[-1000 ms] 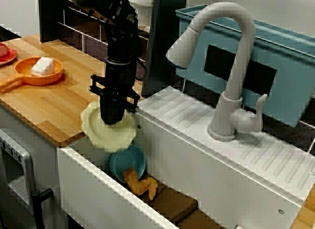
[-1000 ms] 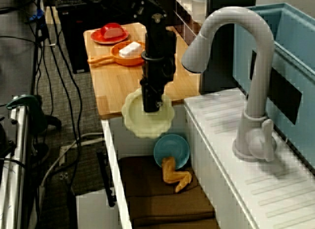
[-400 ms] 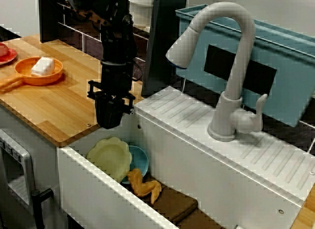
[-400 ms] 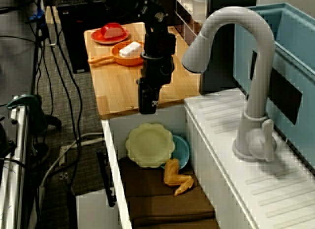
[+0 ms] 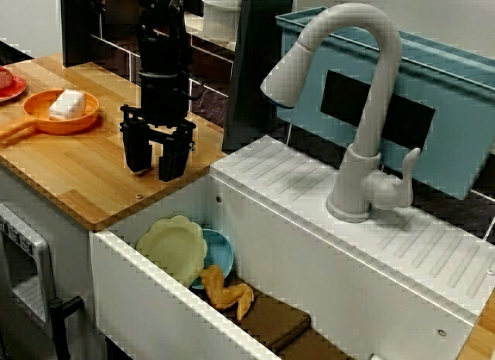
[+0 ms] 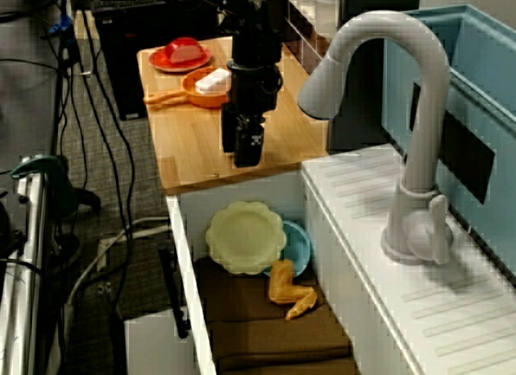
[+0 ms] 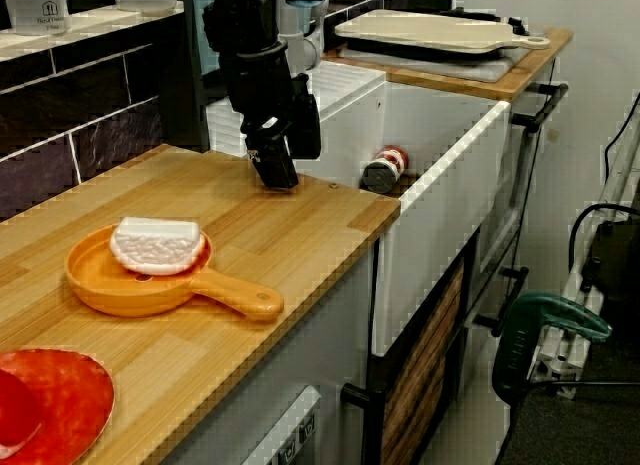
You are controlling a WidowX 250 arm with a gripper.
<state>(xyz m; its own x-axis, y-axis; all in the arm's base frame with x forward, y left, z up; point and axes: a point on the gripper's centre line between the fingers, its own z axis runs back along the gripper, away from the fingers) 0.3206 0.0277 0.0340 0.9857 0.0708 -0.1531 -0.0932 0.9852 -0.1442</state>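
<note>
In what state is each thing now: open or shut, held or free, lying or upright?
gripper: open, empty, over the counter.
yellow plate: free, in the sink, overlapping the blue bowl.
orange pan: upright on the counter, carrying a white block.
faucet: no water running.

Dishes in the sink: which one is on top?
The pale yellow scalloped plate: its rim overlaps the smaller blue dish, which is partly hidden behind it.

wall: dark tiles (image 7: 70, 105), pale grout, far side
counter: wooden worktop (image 5: 85, 170), left
sink unit (image 5: 309, 213): white, right of worktop, grey faucet (image 5: 371, 104) on top
floor: grey carpet (image 6: 133, 181), black cables (image 6: 95, 93) trailing
</note>
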